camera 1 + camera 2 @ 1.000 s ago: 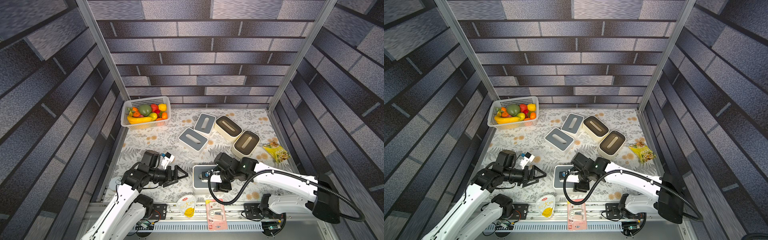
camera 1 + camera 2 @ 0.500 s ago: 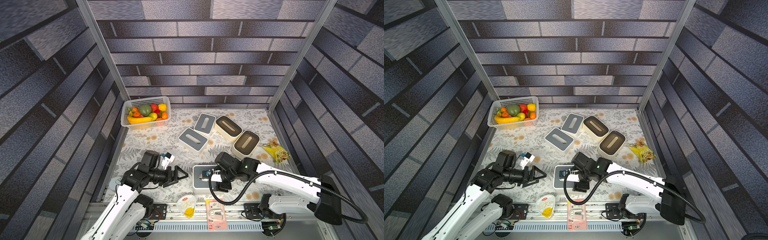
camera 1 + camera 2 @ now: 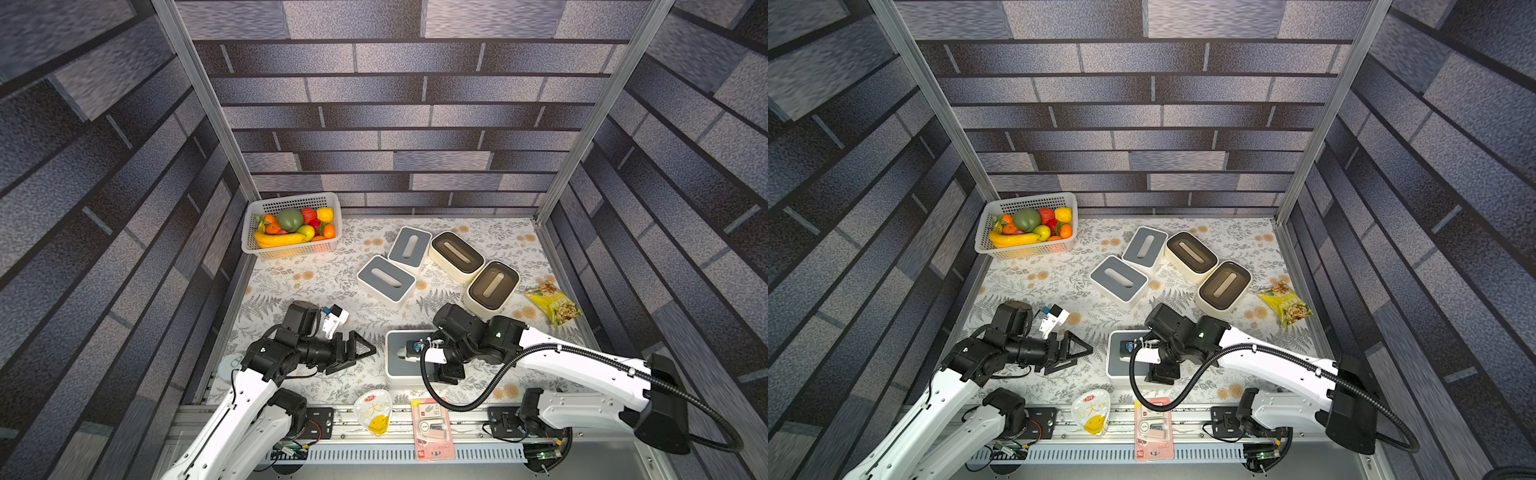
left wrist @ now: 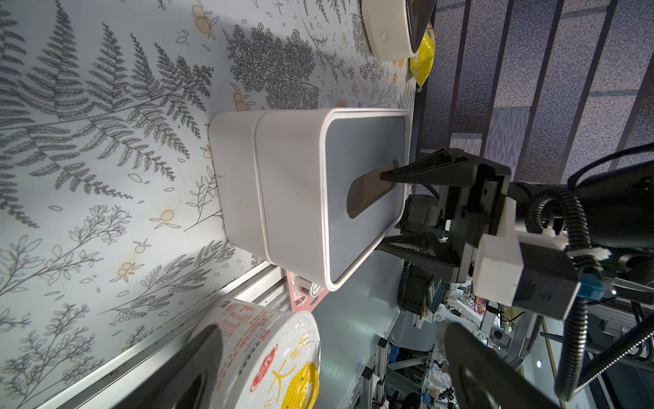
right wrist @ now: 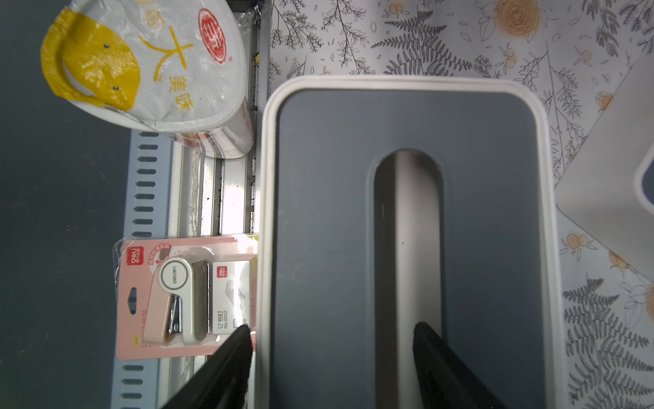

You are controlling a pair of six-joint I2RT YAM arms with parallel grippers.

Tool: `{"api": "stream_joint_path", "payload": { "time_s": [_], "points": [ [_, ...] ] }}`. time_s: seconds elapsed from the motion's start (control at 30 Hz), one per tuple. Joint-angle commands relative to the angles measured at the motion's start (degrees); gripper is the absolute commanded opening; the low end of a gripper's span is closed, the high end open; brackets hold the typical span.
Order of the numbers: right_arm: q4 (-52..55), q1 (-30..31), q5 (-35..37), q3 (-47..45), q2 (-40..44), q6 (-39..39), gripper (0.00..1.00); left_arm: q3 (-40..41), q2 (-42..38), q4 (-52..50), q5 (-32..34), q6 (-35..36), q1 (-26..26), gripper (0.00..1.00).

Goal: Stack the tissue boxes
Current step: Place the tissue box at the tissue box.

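- Resting at the front edge of the desk [image 3: 299,286], the near box [image 3: 395,372]: white walls with a seam running round them, flat grey lid, long oval slot.
- Right pincer [image 5: 332,336]: released, jaws parted astride the lid's strip, one finger [image 5: 433,354] in the slot, the other outside the long wall.
- Left pincer [image 3: 362,352]: spread wide, empty, just beside the near box and apart from it.
- Two more grey boxes [image 3: 386,279] [image 3: 409,248] and two rounded brown-lidded boxes [image 3: 456,253] [image 3: 493,286] with cream walls: clustered at the back, each standing on the desk.
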State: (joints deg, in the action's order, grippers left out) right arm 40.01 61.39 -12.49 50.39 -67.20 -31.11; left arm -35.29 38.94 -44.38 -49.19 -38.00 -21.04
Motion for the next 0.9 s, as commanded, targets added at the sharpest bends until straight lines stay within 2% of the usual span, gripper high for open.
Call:
{"api": "stream_joint_path", "payload": {
  "time_s": [0.0, 0.57, 0.87],
  "points": [
    [-0.11, 0.69, -0.45, -0.56, 1.49, 0.35, 0.74, 0.04, -0.36, -0.80, 0.76, 0.12, -0.33, 1.00],
    [-0.13, 0.93, -0.82, -0.39, 5.23, 0.70, 0.74, -1.26, 0.10, -1.45, 2.87, -0.23, -0.35, 1.00],
    [-0.59, 1.00, -2.26, -0.41, 8.80, 1.22, 0.74, -5.61, 2.28, -2.75, 3.71, 1.44, -0.34, 1.00]
  ]
}}
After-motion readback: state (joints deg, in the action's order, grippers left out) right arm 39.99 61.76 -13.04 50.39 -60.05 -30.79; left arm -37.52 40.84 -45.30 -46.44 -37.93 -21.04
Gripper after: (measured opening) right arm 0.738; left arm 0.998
